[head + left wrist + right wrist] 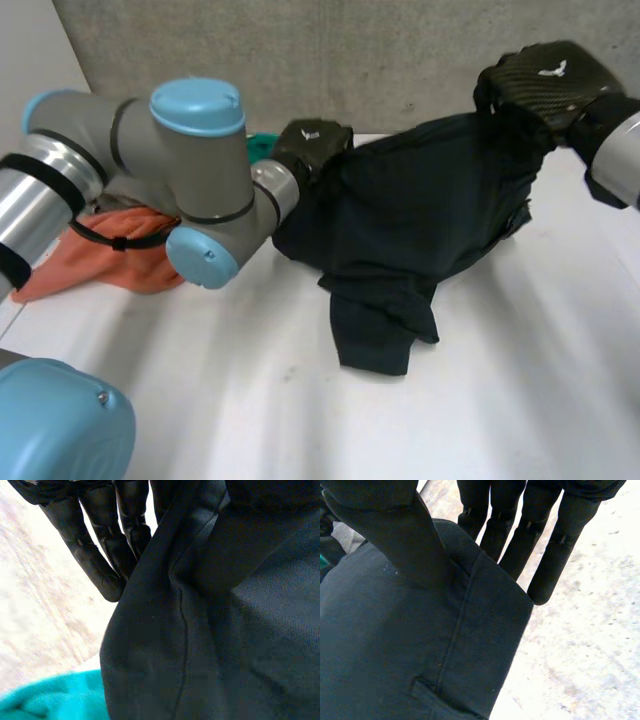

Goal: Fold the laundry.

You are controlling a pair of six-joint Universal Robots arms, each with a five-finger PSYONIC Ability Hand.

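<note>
A white table (300, 400) stood before a grey wall (350, 50). On it I saw a dark shirt (420, 210), partly raised. My left hand (310, 140) pinched the shirt's left edge and my right hand (545, 75) its right corner. An orange cloth (100, 260) lay left of it.

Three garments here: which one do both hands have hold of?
The dark navy shirt, pinched by the left hand and the right hand. The orange cloth and the teal cloth lie unheld.

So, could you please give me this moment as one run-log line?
left hand: pinches dark garment edge | right hand: pinches its opposite edge | garment: hangs between hands, lower end on table | aside: orange cloth, teal cloth
</note>
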